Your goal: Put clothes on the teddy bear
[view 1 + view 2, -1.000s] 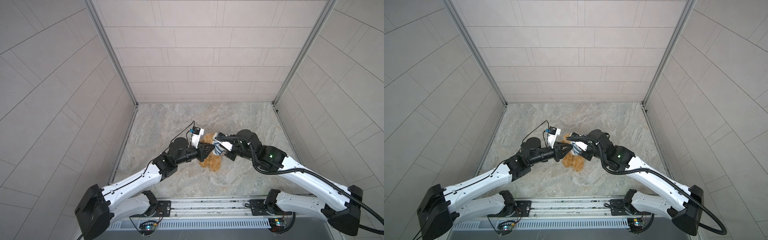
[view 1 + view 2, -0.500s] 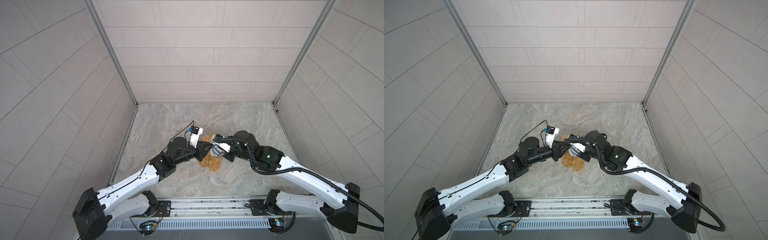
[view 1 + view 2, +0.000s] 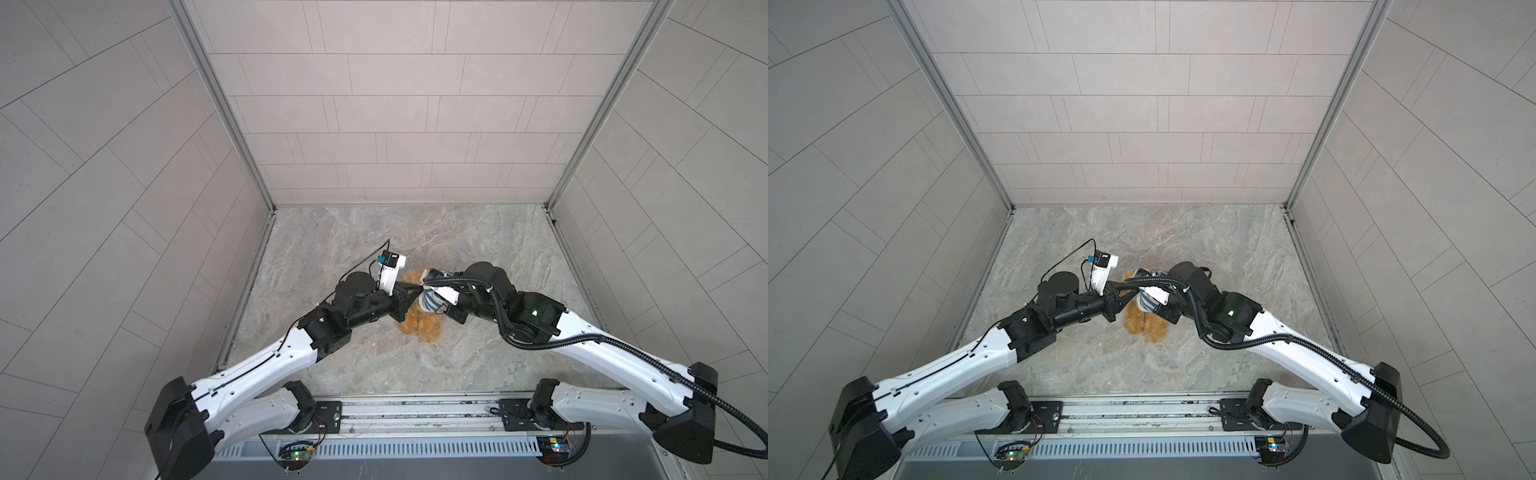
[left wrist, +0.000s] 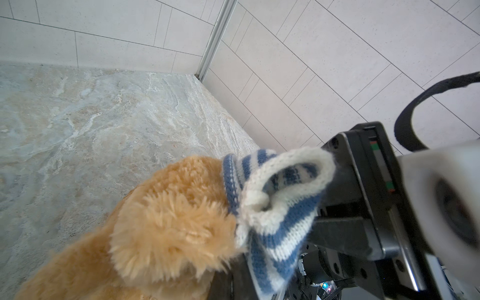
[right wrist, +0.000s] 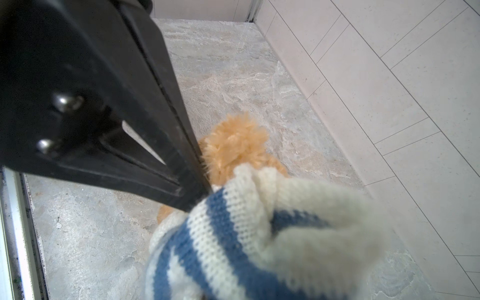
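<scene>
The bear is golden-brown. The shirt has blue and white stripes. The bench is marbled grey and beige. The walls are pale grey tiles. The left arm and right arm are white with black joints.

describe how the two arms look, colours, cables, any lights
Both the left arm and the right arm have white shell links, black joints and black jaws. A thick ribbed black hose runs along the right arm, which shows a small green light. The left arm carries a thin black cable and a white wrist camera.
</scene>
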### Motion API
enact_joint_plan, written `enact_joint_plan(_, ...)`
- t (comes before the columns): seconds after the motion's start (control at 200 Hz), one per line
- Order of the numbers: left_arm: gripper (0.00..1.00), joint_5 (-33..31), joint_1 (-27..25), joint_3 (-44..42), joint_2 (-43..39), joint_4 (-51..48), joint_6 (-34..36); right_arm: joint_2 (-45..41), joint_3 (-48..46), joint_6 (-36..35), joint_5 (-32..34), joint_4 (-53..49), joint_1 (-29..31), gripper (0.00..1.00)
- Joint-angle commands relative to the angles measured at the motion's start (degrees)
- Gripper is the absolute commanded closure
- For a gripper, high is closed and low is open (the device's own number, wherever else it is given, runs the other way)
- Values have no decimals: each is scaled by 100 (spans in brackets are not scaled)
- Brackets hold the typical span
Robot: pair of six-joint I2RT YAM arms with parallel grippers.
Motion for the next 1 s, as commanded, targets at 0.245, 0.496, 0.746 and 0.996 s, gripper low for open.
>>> enact_joint_plan(0.245,100,123,826,-615,-571,496,-778,-213,-13,48,390,-53,43,100)
enact_joint_plan(0.496,99,-29,1130,-1057,-862,961,-1213,-359,-131,61,536,-60,43,100)
enact_joint_plan(0.746,89,842,981,-1184,-923,1782,-1204,-366,-196,69,671,-82,43,100)
enact_joint_plan(0.996,79,688,441,-853,-673,1281,-740,-365,-198,78,610,-16,49,100)
